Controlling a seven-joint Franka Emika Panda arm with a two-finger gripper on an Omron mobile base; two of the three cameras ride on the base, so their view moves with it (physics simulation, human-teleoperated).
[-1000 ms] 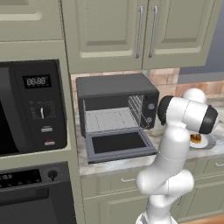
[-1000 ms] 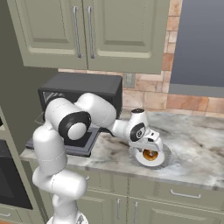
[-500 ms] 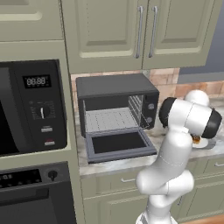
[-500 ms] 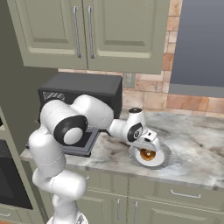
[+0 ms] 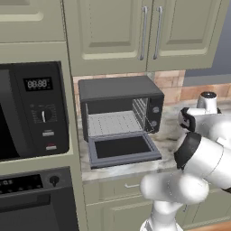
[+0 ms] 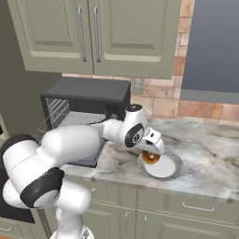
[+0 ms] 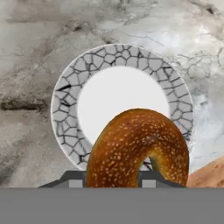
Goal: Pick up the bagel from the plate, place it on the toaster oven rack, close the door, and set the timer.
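Left base view: toaster oven [image 5: 121, 108] on the surface [image 5: 168, 131] w/ door [image 5: 122, 149] dropped flat and rack [image 5: 113, 123] bare inside, so cavity ready to take the load. Two knobs on right panel, untouched by the look of it. Arm bulk at right blocks the plate area; microwave [image 5: 31, 108] at left, not part of the job.

Right base view: gripper [image 6: 150, 155] low over near-left edge of the plate [image 6: 173, 169], bagel [image 6: 150, 158] between the fingers, seemingly just clear of the dish. Oven well apart to the left, door side facing the arm, prob. a sideways carry next.

Hand view: bagel [image 7: 138, 148] lying roughly flat right at the fingertips [image 7: 72, 178], pinched by one side of its ring, one finger in the hole. Gripper clamped on it, jaws partly apart at bagel thickness. Plate [image 7: 65, 105] below, white centre bare, ridged grey rim whole. Judged: pick done, bagel lifted off the plate, placing on rack still ahead.
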